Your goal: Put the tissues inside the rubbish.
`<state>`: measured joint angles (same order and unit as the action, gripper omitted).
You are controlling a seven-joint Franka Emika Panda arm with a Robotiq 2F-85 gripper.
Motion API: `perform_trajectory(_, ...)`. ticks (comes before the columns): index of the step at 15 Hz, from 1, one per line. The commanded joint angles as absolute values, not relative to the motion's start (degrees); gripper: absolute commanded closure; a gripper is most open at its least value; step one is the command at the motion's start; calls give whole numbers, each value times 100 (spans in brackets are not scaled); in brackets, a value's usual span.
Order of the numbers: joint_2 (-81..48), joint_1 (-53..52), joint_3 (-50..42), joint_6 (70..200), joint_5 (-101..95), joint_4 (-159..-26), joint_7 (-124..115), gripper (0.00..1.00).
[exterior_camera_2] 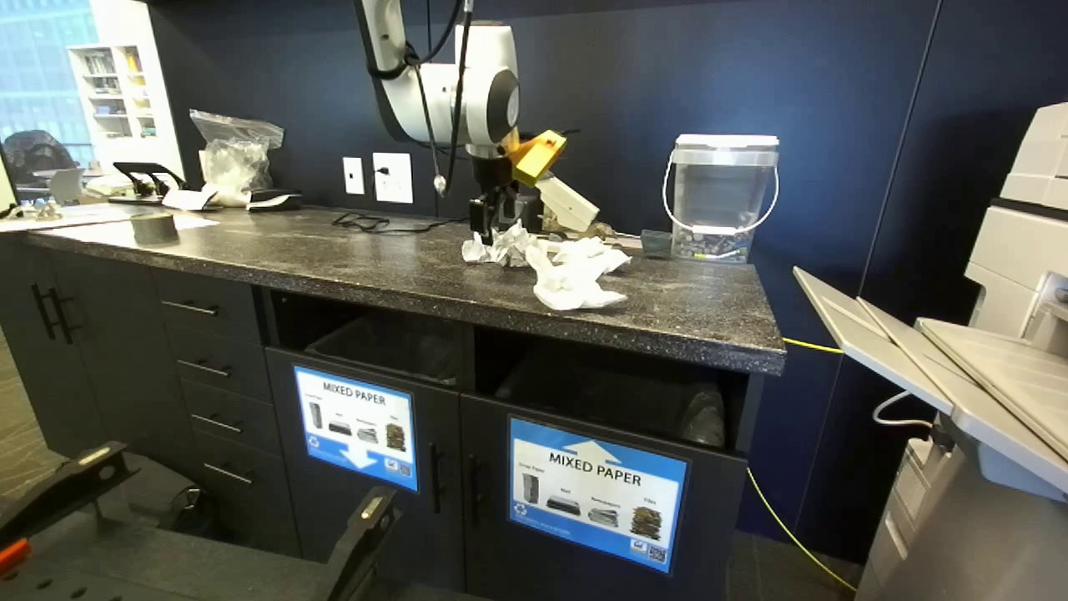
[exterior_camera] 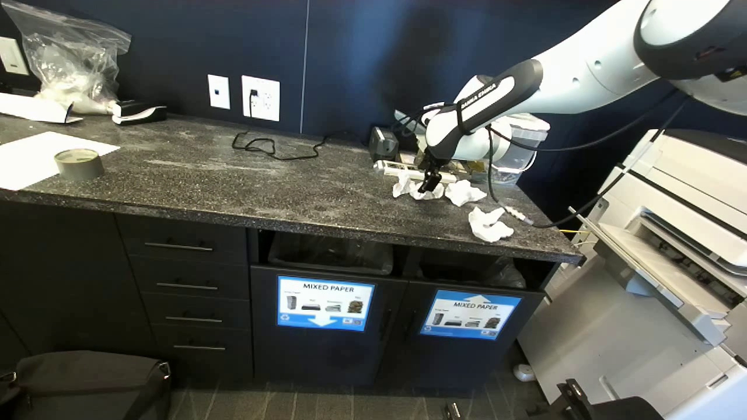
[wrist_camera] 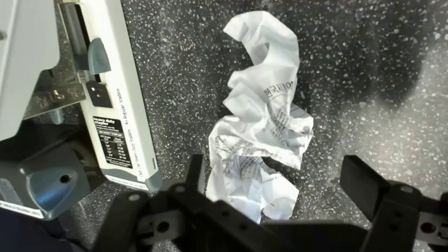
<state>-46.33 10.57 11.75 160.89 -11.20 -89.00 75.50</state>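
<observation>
Several crumpled white tissues lie near the counter's right end: a front one [exterior_camera: 490, 226], a tissue [exterior_camera: 464, 193] behind it, and more tissues [exterior_camera_2: 505, 246] under the gripper. My gripper [exterior_camera: 430, 182] points down over the counter. In the wrist view the gripper [wrist_camera: 274, 171] stands open, its fingers on either side of the lower part of a tissue [wrist_camera: 259, 129] with printed text. No contact shows; the tissue's lower end is partly hidden by the gripper. The rubbish is two dark bins below the counter, a bin [exterior_camera: 332, 267] and a bagged bin [exterior_camera: 510, 275], in open slots above doors.
Just behind the tissues lies a white heavy-duty stapler [wrist_camera: 120, 115], with a dark device [exterior_camera: 383, 143] close by. A clear lidded bucket [exterior_camera_2: 724, 196] stands at the back. A printer [exterior_camera: 659, 280] is right of the counter. Tape [exterior_camera: 80, 166] and a cable [exterior_camera: 274, 153] lie leftward.
</observation>
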Motion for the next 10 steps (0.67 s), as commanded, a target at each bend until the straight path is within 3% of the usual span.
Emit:
perform_trajectory(1, -5042, 798, 880, 15849, -1342, -8246, 7813, 0)
perform_trajectory(10, -5606, 499, 351, 15632, -1620, -7529, 7880, 0)
